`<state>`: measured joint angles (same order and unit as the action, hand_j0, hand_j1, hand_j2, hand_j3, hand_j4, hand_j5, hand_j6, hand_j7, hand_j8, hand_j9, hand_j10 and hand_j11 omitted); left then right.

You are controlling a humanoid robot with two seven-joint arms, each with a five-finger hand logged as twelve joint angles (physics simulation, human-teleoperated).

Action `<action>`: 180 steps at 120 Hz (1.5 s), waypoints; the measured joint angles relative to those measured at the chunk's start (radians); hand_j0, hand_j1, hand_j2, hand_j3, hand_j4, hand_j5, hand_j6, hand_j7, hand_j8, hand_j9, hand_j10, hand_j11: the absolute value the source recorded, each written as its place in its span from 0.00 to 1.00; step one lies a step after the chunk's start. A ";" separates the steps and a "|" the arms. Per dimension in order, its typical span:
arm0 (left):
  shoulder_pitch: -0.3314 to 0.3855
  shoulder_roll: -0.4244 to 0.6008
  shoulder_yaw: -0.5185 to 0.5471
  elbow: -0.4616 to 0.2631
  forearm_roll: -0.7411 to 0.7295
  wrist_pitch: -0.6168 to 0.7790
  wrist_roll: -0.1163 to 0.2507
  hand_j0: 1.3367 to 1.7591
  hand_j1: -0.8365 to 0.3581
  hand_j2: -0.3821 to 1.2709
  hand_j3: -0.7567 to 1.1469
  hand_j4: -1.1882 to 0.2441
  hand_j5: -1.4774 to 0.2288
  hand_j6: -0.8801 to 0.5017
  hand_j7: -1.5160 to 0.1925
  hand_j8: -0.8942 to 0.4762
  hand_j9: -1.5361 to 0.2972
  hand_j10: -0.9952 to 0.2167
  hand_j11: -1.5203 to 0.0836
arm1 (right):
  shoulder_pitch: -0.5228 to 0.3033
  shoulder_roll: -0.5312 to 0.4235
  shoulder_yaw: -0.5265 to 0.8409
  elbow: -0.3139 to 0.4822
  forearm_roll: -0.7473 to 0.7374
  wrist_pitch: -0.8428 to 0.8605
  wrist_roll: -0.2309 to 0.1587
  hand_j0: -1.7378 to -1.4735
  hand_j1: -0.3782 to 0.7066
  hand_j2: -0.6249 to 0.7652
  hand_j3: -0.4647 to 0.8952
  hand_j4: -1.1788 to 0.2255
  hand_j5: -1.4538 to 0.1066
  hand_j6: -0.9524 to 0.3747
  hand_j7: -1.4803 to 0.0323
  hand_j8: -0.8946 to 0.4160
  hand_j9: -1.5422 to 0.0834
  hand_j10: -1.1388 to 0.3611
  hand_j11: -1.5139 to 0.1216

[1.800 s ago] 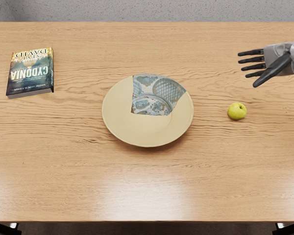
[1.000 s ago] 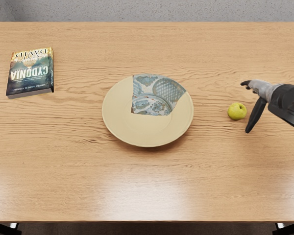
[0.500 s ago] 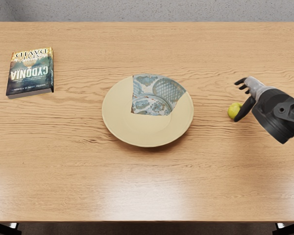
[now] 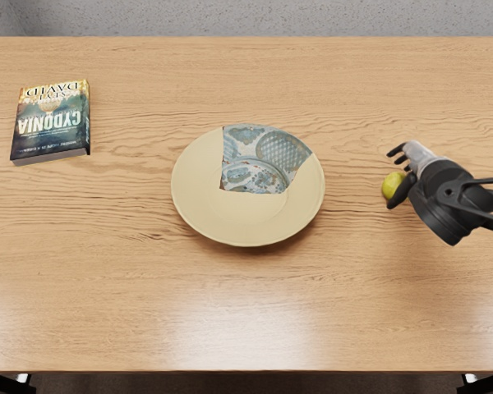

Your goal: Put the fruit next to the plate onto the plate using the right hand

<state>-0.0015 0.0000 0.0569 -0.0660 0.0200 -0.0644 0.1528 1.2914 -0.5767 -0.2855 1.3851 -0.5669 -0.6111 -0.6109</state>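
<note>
We see the right hand (image 4: 407, 168) come in from the right edge on a bulky dark grey forearm (image 4: 453, 205), low over the light wooden worktop (image 4: 246, 312). The hand is released: its black fingers (image 4: 397, 151) are spread and poke out leftward on the far side of the small yellow-green fruit (image 4: 391, 185), while the dark thumb hangs by the fruit's near right side. The hand covers the right part of the fruit, so we cannot tell whether the thumb touches it. We see nothing clasped. The fruit rests on the worktop, right of the plate and well apart from its rim. The round cream plate (image 4: 199, 205), with a blue patterned wedge on its far half, lies at the middle of the worktop. Well to the left, near the far left corner, a paperback book with a dark, colourful cover (image 4: 51, 119) lies flat, its title upside down to us
</note>
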 joint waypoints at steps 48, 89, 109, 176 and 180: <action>0.000 0.000 0.000 0.000 0.000 0.000 0.000 0.76 0.98 0.23 0.40 0.82 0.86 0.63 0.88 0.64 0.83 0.81 0.94 | -0.016 0.001 -0.001 -0.028 -0.004 0.000 0.000 0.30 0.37 0.41 0.34 0.62 0.67 0.48 0.71 0.44 0.70 0.55 0.68; 0.000 0.000 0.000 0.000 0.000 0.000 0.000 0.76 0.98 0.23 0.40 0.82 0.86 0.63 0.88 0.64 0.83 0.81 0.94 | -0.029 0.009 -0.001 -0.040 -0.005 0.000 0.000 0.30 0.41 0.40 0.34 0.59 0.64 0.46 0.68 0.42 0.67 0.53 0.65; 0.000 0.000 0.000 0.000 0.000 0.000 0.000 0.76 0.98 0.23 0.40 0.82 0.86 0.63 0.88 0.64 0.83 0.81 0.94 | -0.061 0.041 0.057 -0.060 0.020 -0.002 -0.003 0.32 0.59 0.42 0.34 0.42 0.47 0.43 0.49 0.41 0.50 0.38 0.48; 0.000 0.000 0.000 0.000 0.000 0.000 0.000 0.76 0.98 0.23 0.40 0.82 0.86 0.63 0.88 0.64 0.83 0.81 0.94 | -0.329 -0.073 0.875 -0.492 0.572 1.080 0.000 0.31 0.55 0.64 0.34 0.27 0.16 0.42 0.25 0.42 0.20 0.36 0.18; 0.000 0.000 0.000 0.000 0.000 0.000 0.000 0.76 0.98 0.23 0.40 0.82 0.86 0.63 0.88 0.64 0.83 0.81 0.94 | -0.324 -0.052 0.881 -0.496 0.590 1.121 0.000 0.31 0.54 0.64 0.34 0.27 0.15 0.42 0.24 0.42 0.20 0.36 0.17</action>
<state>-0.0015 0.0000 0.0564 -0.0660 0.0201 -0.0644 0.1527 0.9673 -0.6283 0.5954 0.8896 0.0232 0.5103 -0.6111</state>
